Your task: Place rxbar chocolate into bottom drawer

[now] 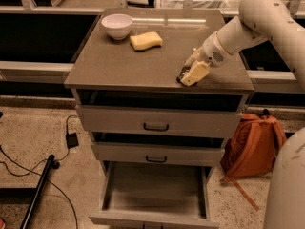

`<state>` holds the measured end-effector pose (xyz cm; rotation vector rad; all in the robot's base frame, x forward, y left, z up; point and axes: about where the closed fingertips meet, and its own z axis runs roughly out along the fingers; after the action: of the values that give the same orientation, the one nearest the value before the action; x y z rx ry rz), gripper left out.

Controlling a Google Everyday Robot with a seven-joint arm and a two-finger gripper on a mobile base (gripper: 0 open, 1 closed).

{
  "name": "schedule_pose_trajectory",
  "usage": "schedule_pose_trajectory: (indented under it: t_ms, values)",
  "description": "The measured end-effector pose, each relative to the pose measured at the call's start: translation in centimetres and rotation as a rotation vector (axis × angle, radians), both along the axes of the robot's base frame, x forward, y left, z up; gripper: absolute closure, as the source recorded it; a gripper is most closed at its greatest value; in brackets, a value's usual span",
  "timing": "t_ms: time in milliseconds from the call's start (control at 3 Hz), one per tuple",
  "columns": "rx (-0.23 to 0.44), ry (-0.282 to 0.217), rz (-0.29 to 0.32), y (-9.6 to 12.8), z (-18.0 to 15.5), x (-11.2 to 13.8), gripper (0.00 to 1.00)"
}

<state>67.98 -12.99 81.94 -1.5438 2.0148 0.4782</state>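
The rxbar chocolate (pixel 182 76) lies at the front right of the cabinet top; only a dark sliver of its wrapper shows from under the gripper. My gripper (pixel 192 74), with tan pads, is down on the bar, reaching in from the right on the white arm. The bottom drawer (pixel 155 191) is pulled open below, and its plain grey floor is bare.
A white bowl (pixel 116 25) and a yellow sponge-like block (pixel 146 40) sit at the back of the cabinet top. The two upper drawers (pixel 156 123) are partly open. An orange backpack (pixel 252 144) leans at the cabinet's right. Cables (pixel 28 163) lie on the floor at the left.
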Motion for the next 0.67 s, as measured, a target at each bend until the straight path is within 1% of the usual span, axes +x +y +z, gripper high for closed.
schedule_pose_trajectory:
  t_ms: [333,667]
  values:
    - [0.049,-0.054,0.016,-0.1,2.1,-2.2,0.99]
    - [0.108,-0.131,0.052,-0.2,4.2,-7.1,1.00]
